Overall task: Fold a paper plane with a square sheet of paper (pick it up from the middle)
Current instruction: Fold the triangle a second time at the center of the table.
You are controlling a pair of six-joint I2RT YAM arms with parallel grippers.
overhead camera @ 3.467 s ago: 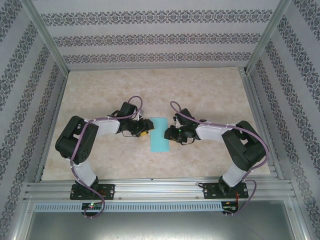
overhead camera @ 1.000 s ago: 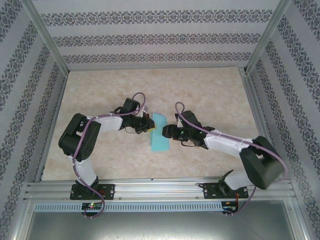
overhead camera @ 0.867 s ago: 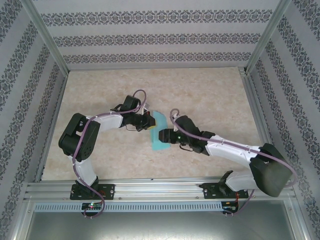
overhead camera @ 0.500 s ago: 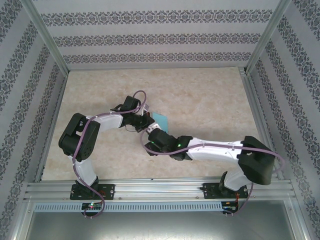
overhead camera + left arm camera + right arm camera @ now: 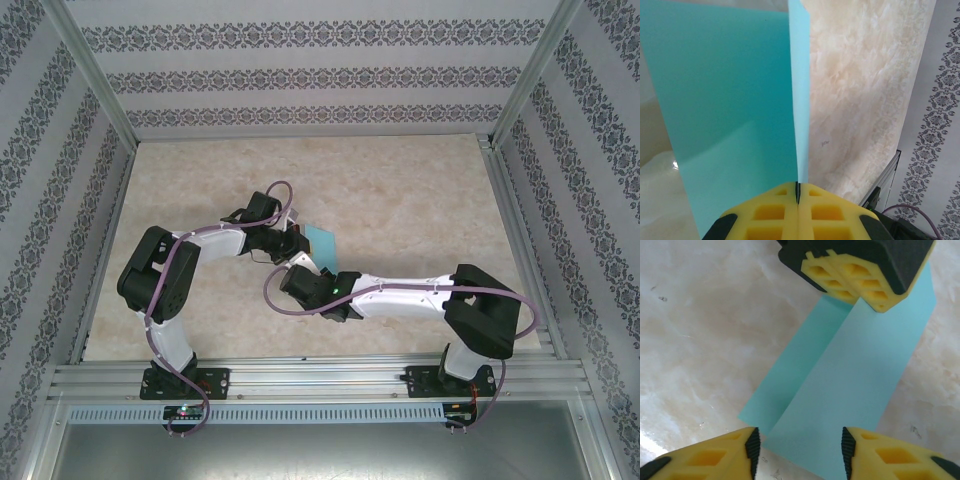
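The square sheet of paper (image 5: 850, 380) is folded into a long strip, around the middle of the tabletop (image 5: 420, 190). The right gripper (image 5: 800, 445) sits at its near end, jaws apart, holding nothing. The long axis points toward the far edge, and at that end the left gripper (image 5: 855, 275) is clamped on it. My worry: the layers are splayed, so a pinch could catch just one and skew the crease.

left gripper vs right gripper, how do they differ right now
The left gripper is shut on the paper's edge; the right gripper is open, gripping nothing. In the right wrist view the left gripper sits at the paper's far end, while the right gripper hangs over its near end. Both have yellow fingers.
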